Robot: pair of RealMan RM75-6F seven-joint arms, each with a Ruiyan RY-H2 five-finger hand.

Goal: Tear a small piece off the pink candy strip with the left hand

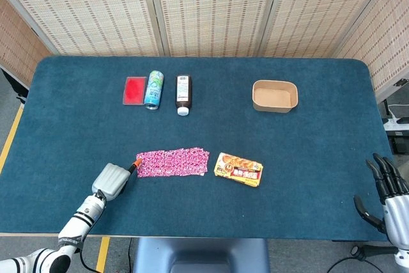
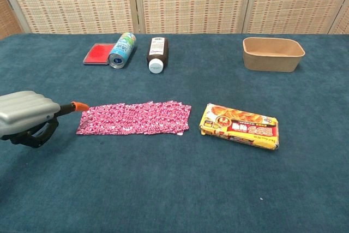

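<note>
The pink candy strip (image 1: 172, 162) (image 2: 133, 118) lies flat on the blue table, left of centre toward the front. My left hand (image 1: 114, 180) (image 2: 27, 115) is low over the table just left of it. One orange fingertip (image 1: 136, 165) (image 2: 80, 106) reaches out to the strip's left end; whether it touches is unclear. This hand holds nothing, and a dark thumb curls beneath it. My right hand (image 1: 388, 190) hangs off the table's front right corner with its fingers spread and nothing in them. It does not show in the chest view.
A yellow snack pack (image 1: 238, 169) (image 2: 240, 126) lies just right of the strip. At the back left are a red pad (image 1: 134, 90), a lying can (image 1: 154, 89) and a dark bottle (image 1: 183, 93). A brown paper tray (image 1: 275, 83) (image 2: 272, 61) stands at the back right.
</note>
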